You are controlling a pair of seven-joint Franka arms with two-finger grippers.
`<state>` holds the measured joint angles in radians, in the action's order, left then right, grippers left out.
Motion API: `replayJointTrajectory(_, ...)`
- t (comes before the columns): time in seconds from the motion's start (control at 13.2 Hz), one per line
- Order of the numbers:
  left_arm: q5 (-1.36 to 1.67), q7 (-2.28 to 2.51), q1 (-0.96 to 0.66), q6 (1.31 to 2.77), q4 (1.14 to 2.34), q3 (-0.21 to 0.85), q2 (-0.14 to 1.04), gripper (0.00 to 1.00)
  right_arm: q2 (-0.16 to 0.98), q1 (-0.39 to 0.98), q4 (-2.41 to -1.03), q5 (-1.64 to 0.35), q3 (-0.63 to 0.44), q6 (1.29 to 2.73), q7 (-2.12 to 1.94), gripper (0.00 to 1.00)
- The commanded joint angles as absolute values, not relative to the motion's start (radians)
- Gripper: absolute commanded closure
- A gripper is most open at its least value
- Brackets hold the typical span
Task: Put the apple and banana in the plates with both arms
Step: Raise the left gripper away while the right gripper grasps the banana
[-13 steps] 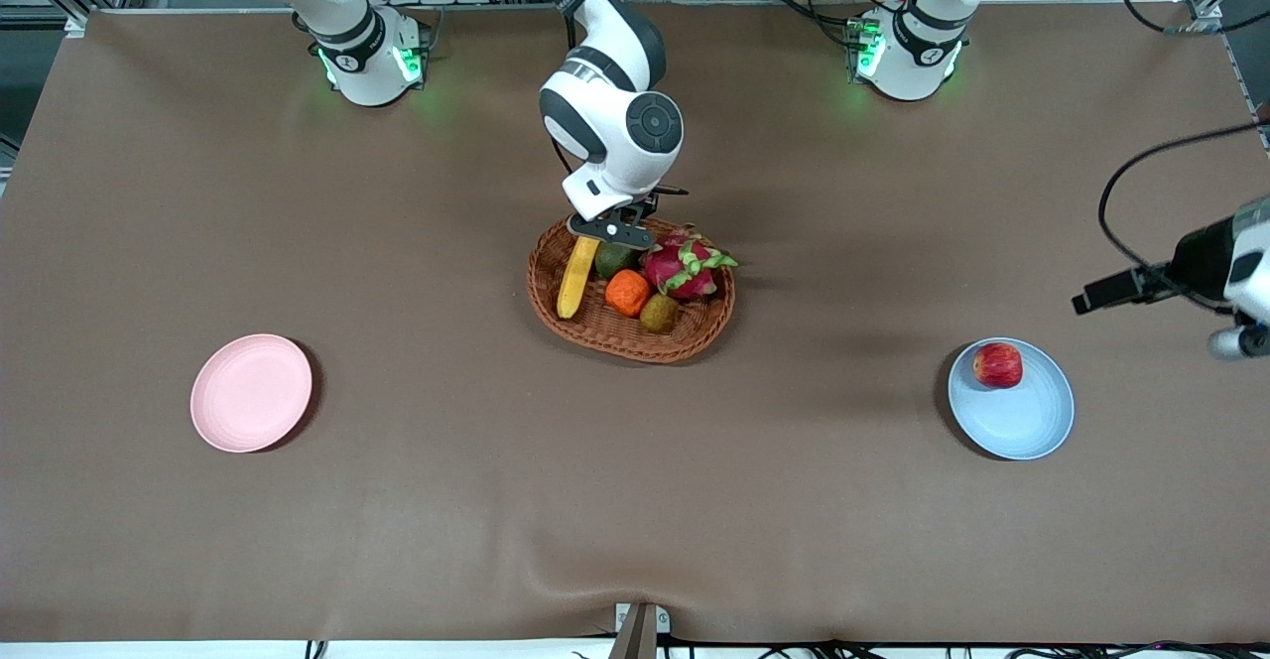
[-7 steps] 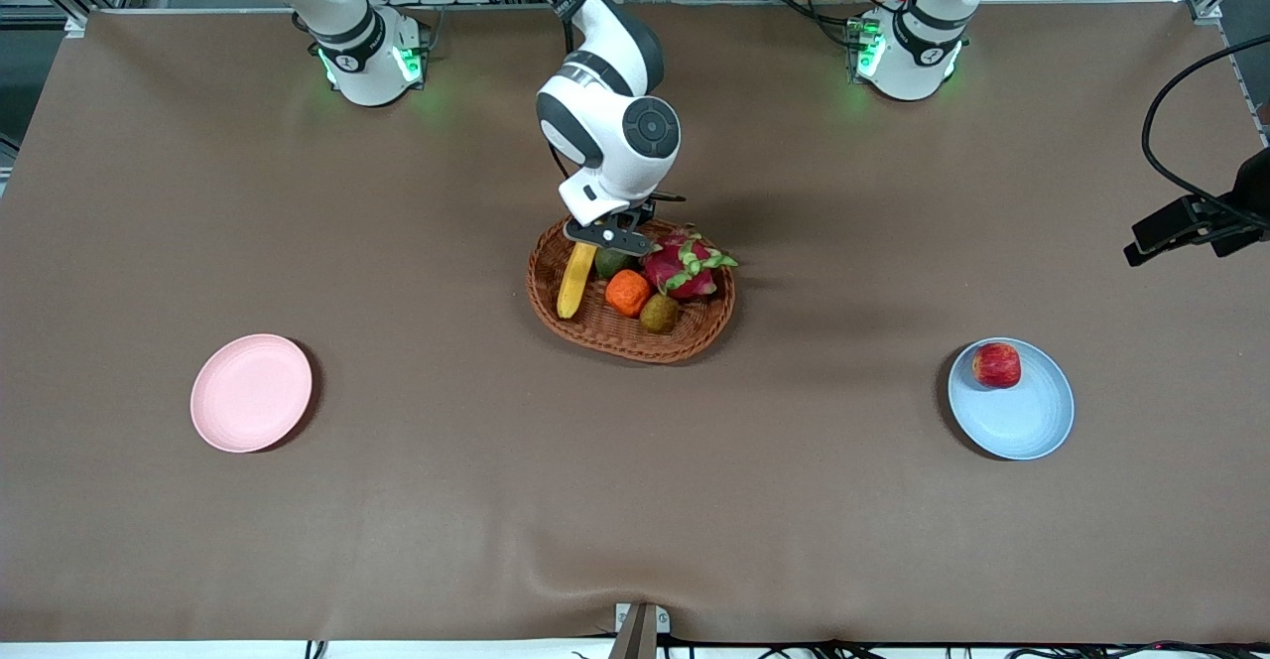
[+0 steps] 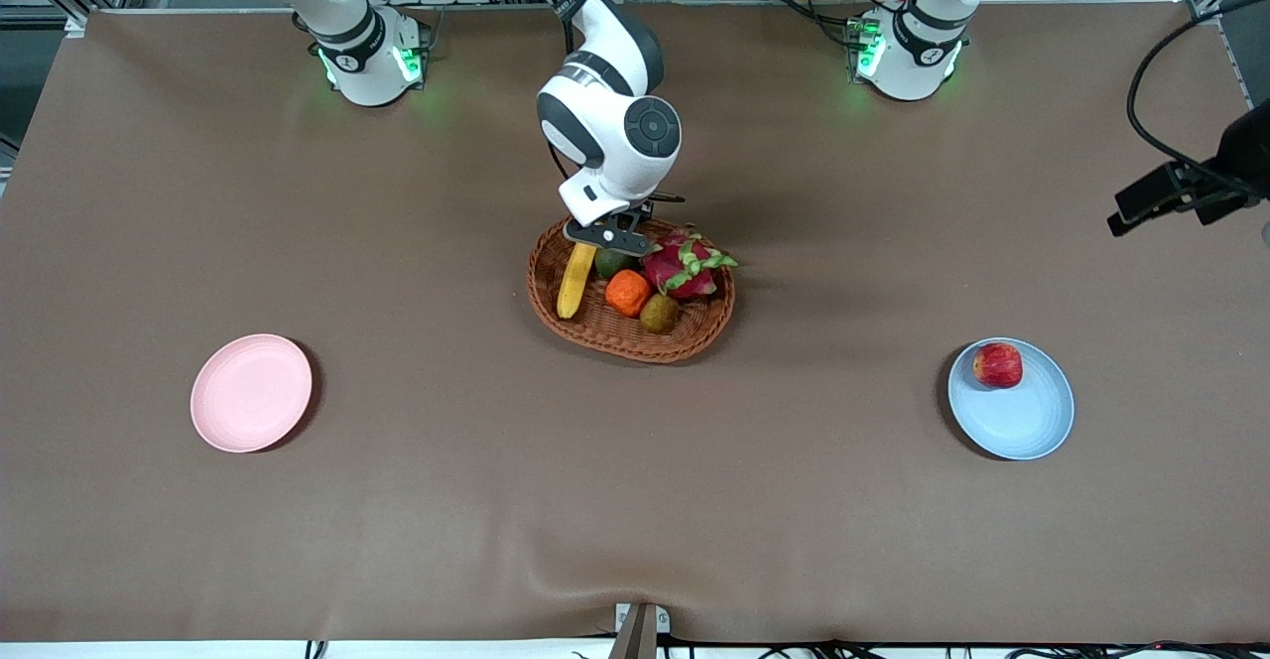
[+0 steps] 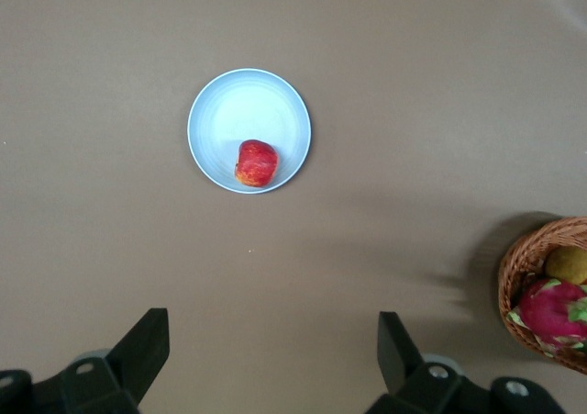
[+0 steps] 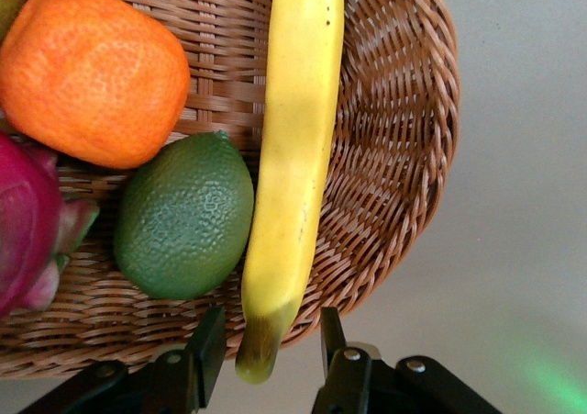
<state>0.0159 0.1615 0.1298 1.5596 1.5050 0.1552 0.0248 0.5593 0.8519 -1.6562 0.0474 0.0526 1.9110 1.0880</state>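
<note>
The yellow banana [image 3: 575, 280] lies in the woven basket [image 3: 695, 336], its dark tip over the rim [image 5: 404, 157]. My right gripper [image 3: 603, 237] is open, its fingers either side of the banana's tip [image 5: 261, 350] with gaps on both sides. The red apple [image 3: 997, 364] sits on the light blue plate [image 3: 1032, 421], toward the left arm's end. The pink plate [image 3: 251, 392] is bare, toward the right arm's end. My left gripper [image 4: 271, 359] is open and empty, high over bare table, with the apple [image 4: 256, 162] and blue plate [image 4: 238, 111] below.
The basket also holds a pink dragon fruit [image 3: 685, 267], an orange mandarin [image 3: 627, 292], a green fruit [image 5: 183, 217] against the banana and a brownish fruit [image 3: 659, 313]. The left arm's black hand [image 3: 1181, 188] and cable hang at the table's edge.
The left arm's hand has risen and drawn away from the blue plate toward the table's edge. The right gripper has settled slightly at the banana's tip. The apple stays on the plate.
</note>
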Motion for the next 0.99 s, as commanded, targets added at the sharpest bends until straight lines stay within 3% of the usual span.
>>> replayJointTrajectory(0.0,-0.006,0.178,0.133,1.543,1.505,0.167,0.02,0.0,0.574,0.862,-1.634,0.075,0.052,1.896,1.109,0.53)
replayJointTrajectory(0.23,-0.006,0.176,0.14,1.519,1.506,0.166,0.017,0.0,0.574,0.864,-1.634,0.075,0.052,1.896,1.109,0.6)
replayJointTrajectory(0.53,-0.008,0.178,0.143,1.519,1.514,0.166,0.018,0.0,0.574,0.868,-1.634,0.077,0.052,1.896,1.104,1.0)
replayJointTrajectory(0.91,-0.005,0.178,0.143,1.516,1.528,0.167,0.009,0.0,0.534,0.853,-1.631,0.081,0.051,1.84,1.094,1.0)
